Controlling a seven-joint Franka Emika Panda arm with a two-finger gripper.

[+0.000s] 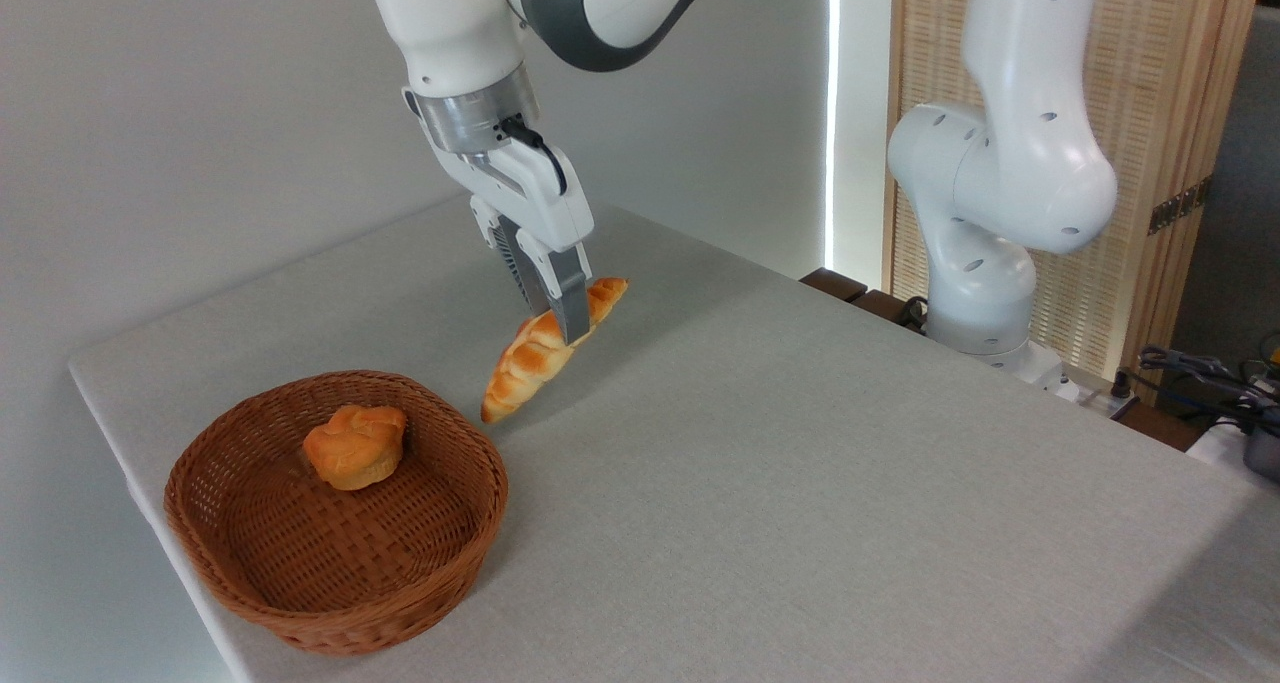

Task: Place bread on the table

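The tool is clamped on the long braided golden-orange bread, tilted, held in the air well above the grey-beige cloth bench, beside the brown wicker basket, looking ready to set down.

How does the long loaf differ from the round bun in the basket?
The loaf is long, tapered and braided; the bun is short and round. The loaf is outside the basket, tilted, in the gripper; the bun lies loose in the basket. Both are golden-orange.
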